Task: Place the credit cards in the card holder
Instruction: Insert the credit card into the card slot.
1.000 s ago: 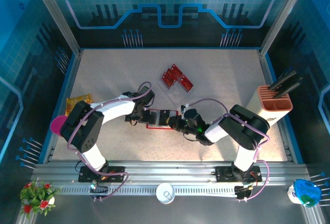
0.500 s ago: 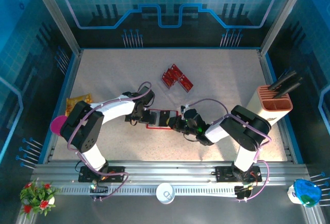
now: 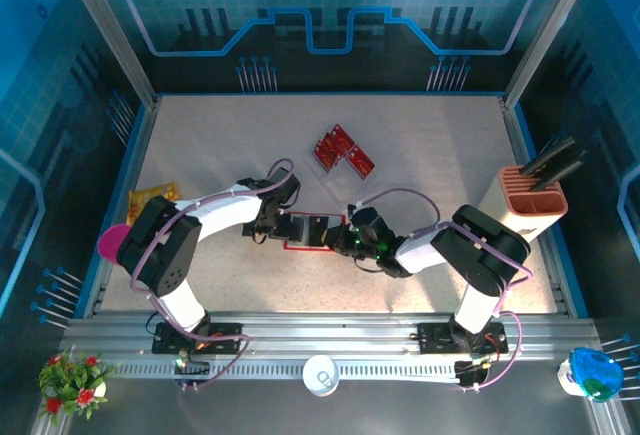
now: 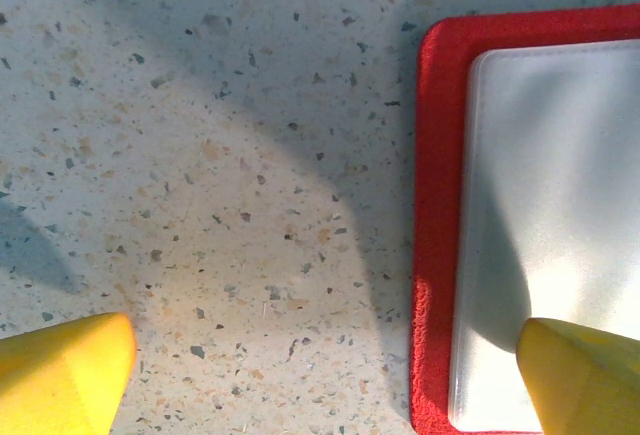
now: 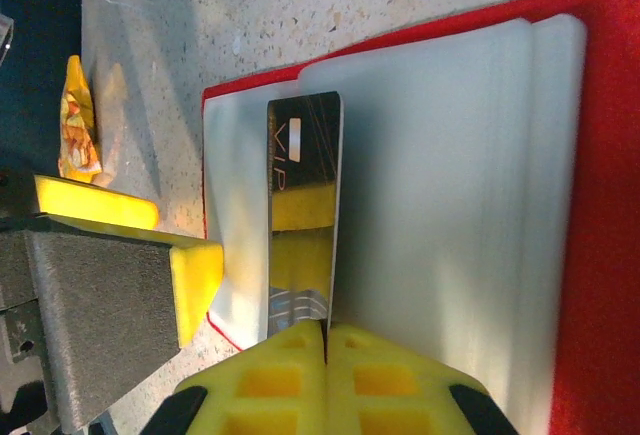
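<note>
The right gripper [image 3: 338, 236] was clamped shut on a single card, and the left gripper [image 3: 286, 226] stood with its jaws wide apart. In the top view both met over the card holder [image 3: 304, 237], which lay open on the table [image 3: 430, 135] a little toward six o'clock of its middle. The loose credit cards [image 3: 343, 152] lay in a red cluster at twelve o'clock from the holder, well apart from it. A snack packet [image 3: 152, 196] sat at the nine o'clock edge and a compartment box [image 3: 533, 198] at three o'clock.

In the left wrist view the left fingertips [image 4: 62, 373] straddled the holder's red border [image 4: 436, 235]. One was at seven o'clock over bare table, the other at five o'clock over the clear pockets [image 4: 560, 205], with nothing gripped between them.

In the right wrist view the yellow fingers [image 5: 270, 390] pinched, at six o'clock, the near end of the held card [image 5: 303, 185]. It was dark, glossy, marked VIP and stood on edge. Its far end reached toward twelve o'clock across the clear pockets. Whether that end had entered a pocket mouth could not be told. A finger of the left gripper stood at nine o'clock, just beside the holder's corner.

The step in hand looked like feeding this card into a pocket. The next move would call for laying the card flatter, finding the pocket mouth and sliding it in. The left gripper would press down so that the holder did not skid.
</note>
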